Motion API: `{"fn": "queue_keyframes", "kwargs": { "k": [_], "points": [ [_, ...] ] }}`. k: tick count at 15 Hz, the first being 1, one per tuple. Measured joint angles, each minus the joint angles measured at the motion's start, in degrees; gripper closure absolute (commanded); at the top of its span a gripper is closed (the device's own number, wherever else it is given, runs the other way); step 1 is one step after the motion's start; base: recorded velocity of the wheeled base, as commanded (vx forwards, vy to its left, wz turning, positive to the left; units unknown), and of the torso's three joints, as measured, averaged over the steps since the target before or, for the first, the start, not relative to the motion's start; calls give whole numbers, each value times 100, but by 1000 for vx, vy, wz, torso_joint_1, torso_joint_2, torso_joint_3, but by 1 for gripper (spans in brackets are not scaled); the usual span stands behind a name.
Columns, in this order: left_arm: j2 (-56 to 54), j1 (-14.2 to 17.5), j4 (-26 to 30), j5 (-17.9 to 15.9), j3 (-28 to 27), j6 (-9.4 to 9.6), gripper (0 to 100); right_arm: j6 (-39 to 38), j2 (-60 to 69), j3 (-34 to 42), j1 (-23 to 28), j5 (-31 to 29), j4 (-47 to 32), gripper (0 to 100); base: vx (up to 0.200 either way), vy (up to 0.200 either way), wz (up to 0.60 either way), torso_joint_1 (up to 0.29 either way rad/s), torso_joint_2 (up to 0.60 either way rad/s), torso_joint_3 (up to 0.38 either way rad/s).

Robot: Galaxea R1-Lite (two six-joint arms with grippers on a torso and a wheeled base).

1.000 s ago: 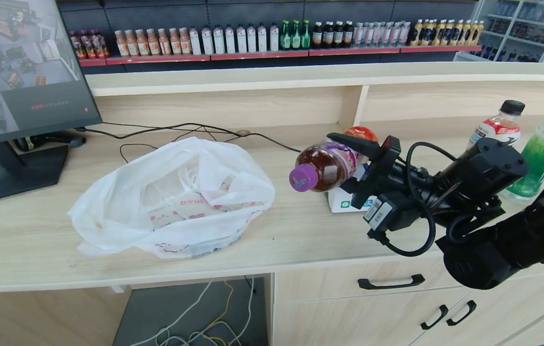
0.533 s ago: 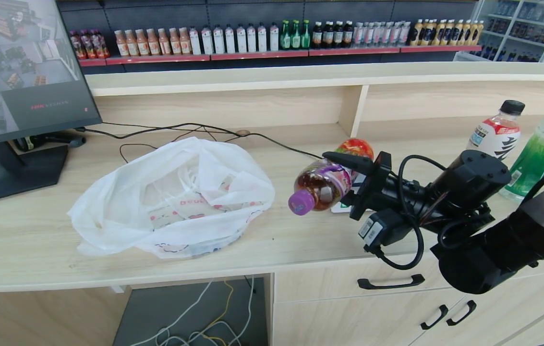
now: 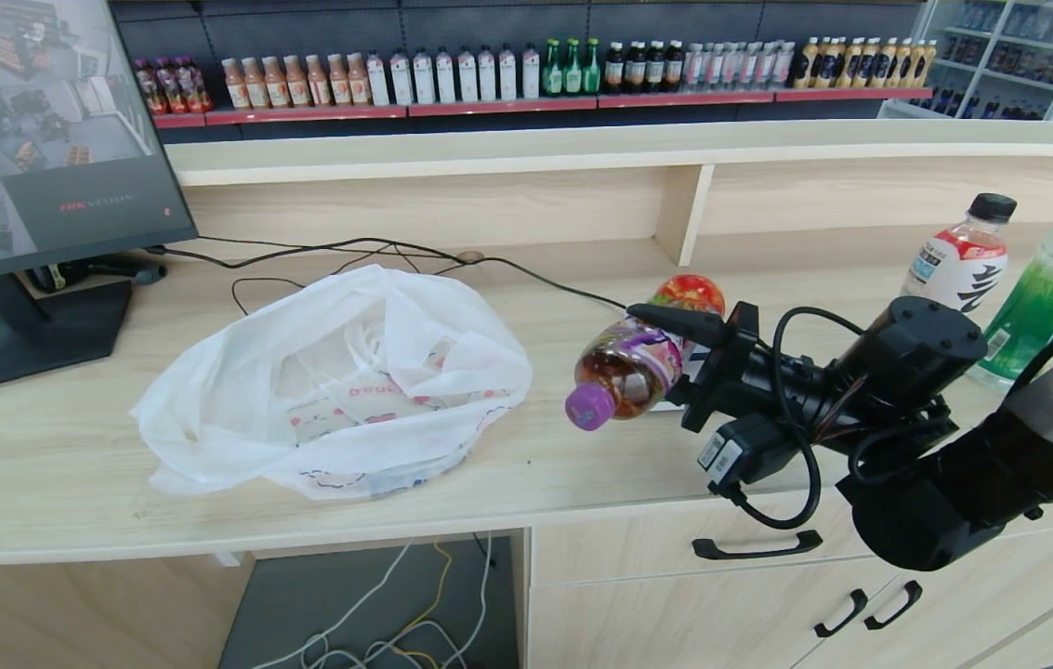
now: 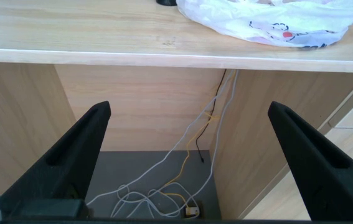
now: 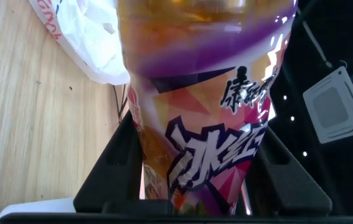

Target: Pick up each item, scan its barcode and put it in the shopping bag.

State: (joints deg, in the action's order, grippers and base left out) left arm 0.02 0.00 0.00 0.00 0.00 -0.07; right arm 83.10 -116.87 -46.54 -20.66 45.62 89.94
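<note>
A tea bottle (image 3: 633, 358) with a purple cap and a purple-and-orange label lies sideways in the air, just above the counter, cap pointing toward the shopping bag. My right gripper (image 3: 675, 358) is shut on its middle. In the right wrist view the bottle (image 5: 207, 124) stands between the black fingers (image 5: 117, 168). The white plastic shopping bag (image 3: 340, 381) sits open on the counter to the bottle's left, with packets inside. My left gripper (image 4: 188, 155) hangs open and empty below the counter's front edge, with the bag (image 4: 276, 18) above it.
Two more bottles stand at the counter's right end: a black-capped one (image 3: 958, 251) and a green-labelled one (image 3: 1042, 307). A monitor (image 3: 24, 139) stands at the far left, with cables (image 3: 349, 249) behind the bag. Drawer handles (image 3: 756, 546) sit under the counter.
My right gripper has come down and slightly nearer with the bottle, which now hangs lower over the counter and covers the white box it was above. The bag has not moved.
</note>
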Motion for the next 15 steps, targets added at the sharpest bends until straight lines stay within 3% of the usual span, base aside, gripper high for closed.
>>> {"fn": "queue_keyframes", "kwargs": {
  "k": [15],
  "points": [
    [0, 0, 0, 0, 0, 0, 0, 40, -102, -11, -317, -71, 0, 100, 0, 0, 0, 0, 0, 0]
  ]
}}
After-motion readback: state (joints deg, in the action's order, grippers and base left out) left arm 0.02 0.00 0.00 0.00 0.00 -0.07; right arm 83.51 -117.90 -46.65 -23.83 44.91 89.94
